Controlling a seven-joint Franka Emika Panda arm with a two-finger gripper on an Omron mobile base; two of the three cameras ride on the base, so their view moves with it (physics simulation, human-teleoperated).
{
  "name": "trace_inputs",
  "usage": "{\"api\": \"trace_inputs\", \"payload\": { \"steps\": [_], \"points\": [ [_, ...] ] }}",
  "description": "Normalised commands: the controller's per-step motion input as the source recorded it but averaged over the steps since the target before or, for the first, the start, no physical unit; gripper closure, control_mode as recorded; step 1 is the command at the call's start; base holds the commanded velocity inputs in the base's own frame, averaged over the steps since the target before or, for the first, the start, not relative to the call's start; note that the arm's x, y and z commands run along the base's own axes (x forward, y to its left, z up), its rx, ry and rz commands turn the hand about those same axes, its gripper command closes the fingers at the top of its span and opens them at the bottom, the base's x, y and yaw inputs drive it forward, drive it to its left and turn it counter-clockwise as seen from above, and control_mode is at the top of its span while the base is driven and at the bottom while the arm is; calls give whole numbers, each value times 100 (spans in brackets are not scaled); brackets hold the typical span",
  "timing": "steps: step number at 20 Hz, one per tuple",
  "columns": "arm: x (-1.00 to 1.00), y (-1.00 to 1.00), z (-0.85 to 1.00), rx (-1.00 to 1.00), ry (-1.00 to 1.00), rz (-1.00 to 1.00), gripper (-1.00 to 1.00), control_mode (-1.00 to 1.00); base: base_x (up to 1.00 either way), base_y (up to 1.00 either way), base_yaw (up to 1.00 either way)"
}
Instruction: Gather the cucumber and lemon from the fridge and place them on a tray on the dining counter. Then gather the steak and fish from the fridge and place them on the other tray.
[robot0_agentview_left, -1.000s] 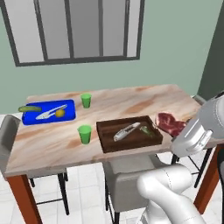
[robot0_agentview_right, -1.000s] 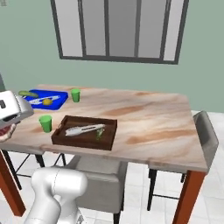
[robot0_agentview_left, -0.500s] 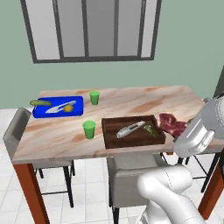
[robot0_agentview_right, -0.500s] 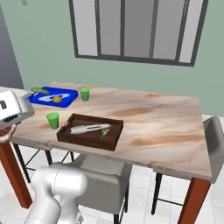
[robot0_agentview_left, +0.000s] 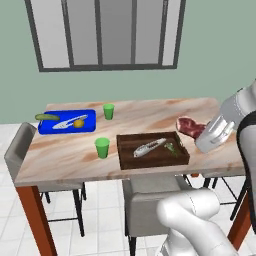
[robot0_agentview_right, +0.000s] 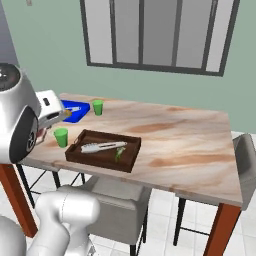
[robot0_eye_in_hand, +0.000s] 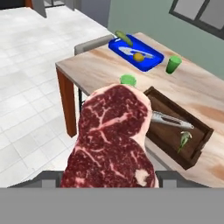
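Steak (robot0_eye_in_hand: 114, 140) held beside tray (robot0_agentview_left: 127, 159) edge

Even, bright, flat rendered light with no glare. No shadows fall under the dining counter (robot0_agentview_left: 75, 165) and chairs. Edges look slightly jagged and low-resolution. Close before the hand camera, the steak (robot0_eye_in_hand: 114, 140) stays sharp; nothing blurs.

text check | I read no lettering, labels, brands or numbers anywhere | steak (robot0_eye_in_hand: 114, 140), both trays, cups and tabletop (robot0_agentview_left: 150, 112) all look plain and unmarked to me | no signs I can make out
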Motion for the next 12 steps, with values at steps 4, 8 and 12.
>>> {"api": "trace_inputs", "payload": {
  "steps": [4,8,12],
  "points": [
    [99,8,-17,-2,19,-5,100,-100,0,0,0],
    [85,16,-28,-7,11,-6,100,-100,0,0,0],
    [80,19,-33,-10,6,-5,100,-100,0,0,0]
  ]
}}
